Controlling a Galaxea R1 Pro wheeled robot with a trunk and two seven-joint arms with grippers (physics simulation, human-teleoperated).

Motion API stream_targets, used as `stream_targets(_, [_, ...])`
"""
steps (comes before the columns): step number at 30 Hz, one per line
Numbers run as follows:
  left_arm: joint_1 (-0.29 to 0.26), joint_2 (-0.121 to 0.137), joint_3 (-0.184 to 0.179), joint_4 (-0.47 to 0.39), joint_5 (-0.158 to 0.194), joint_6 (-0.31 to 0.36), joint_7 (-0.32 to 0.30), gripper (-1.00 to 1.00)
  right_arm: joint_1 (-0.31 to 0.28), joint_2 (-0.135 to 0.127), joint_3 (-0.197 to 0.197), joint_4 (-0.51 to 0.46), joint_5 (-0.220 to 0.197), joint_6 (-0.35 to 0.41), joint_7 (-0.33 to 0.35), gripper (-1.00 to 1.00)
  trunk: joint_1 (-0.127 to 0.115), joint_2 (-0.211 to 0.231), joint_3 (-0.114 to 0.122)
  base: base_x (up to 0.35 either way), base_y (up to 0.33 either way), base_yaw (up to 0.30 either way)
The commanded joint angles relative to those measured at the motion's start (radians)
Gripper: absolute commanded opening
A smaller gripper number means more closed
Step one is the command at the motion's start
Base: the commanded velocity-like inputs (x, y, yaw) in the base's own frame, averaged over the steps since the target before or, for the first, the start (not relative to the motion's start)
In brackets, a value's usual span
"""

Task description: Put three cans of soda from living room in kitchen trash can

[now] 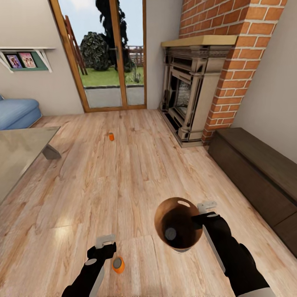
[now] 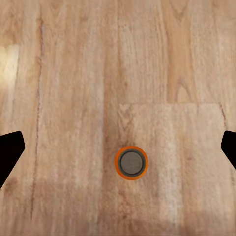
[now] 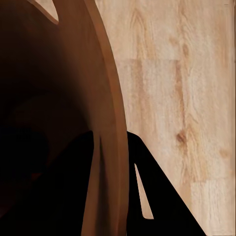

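Observation:
My right gripper (image 1: 199, 220) is shut on the rim of the trash can (image 1: 161, 211), one finger inside and one outside its wall (image 3: 59, 73). The bin hangs tilted above the wood floor, coppery-brown inside. A soda can's grey top (image 1: 170, 234) shows at its bottom. A second orange can (image 1: 118, 265) stands upright on the floor; my left gripper (image 1: 106, 246) hovers over it, open. In the left wrist view that can (image 2: 132, 162) sits between the wide-spread fingers (image 2: 10, 150). A third can (image 1: 111, 136) lies far off on the floor towards the glass doors.
A glass coffee table (image 1: 20, 152) and a blue sofa (image 1: 16, 112) stand at the left. The brick fireplace (image 1: 187, 93) is ahead on the right, with a long dark wooden cabinet (image 1: 255, 173) along the right wall. Wood-framed glass doors (image 1: 111, 53) are at the back.

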Motion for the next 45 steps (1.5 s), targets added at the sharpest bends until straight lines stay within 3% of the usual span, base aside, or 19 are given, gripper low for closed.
stream_targets(1, [0.000, 0.000, 0.000, 0.001, 0.000, 0.000, 0.000, 1.00, 0.000, 0.000, -0.001, -0.026, -0.004, 0.016, 0.003, -1.00, 0.004, -0.007, -0.005, 0.000, 0.000, 0.000])
stream_targets(38, [0.000, 0.000, 0.000, 0.007, -0.001, -0.021, -0.001, 1.00, -0.020, -0.001, -0.001, -0.056, -0.004, 0.033, 0.003, -1.00, 0.146, -0.266, -0.181, 0.000, 0.000, 0.000])
stream_targets(45, [0.000, 0.000, -0.001, 0.007, -0.001, -0.021, -0.001, 1.00, -0.020, -0.001, -0.001, -0.055, -0.004, 0.033, 0.003, -1.00, 0.146, -0.266, -0.189, 0.001, 0.000, 0.000])
